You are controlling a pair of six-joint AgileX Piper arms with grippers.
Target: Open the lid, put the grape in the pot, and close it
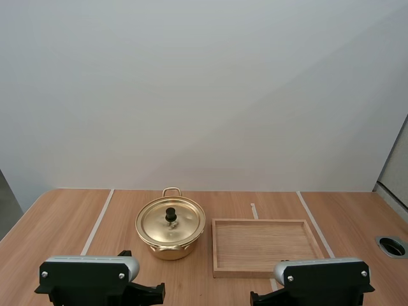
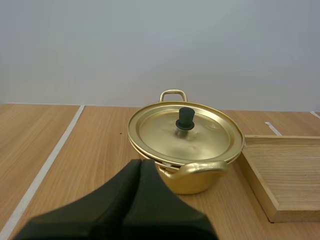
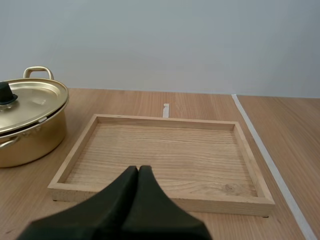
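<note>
Sitting mid-counter [image 1: 64, 220], the pot [image 1: 171, 247] carries its lid [image 1: 159, 223], with the wooden tray [image 1: 217, 248] just beside it at 3 o'clock. Pressed closed and empty: left tool [image 2: 140, 164], right tool [image 3: 138, 170]. Left wrist view adds the pot's near handle [image 2: 200, 169].

Left arm [image 1: 89, 275]: black housing, silver-grey cap, two screws.
Right arm [image 1: 322, 277]: built alike.
Left gripper [image 2: 139, 165]: matte black.
Right gripper [image 3: 138, 171]: matte black.

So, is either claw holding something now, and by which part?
Nothing is held. The left claw and right claw are both shut empty; the lid sits on the pot.
</note>
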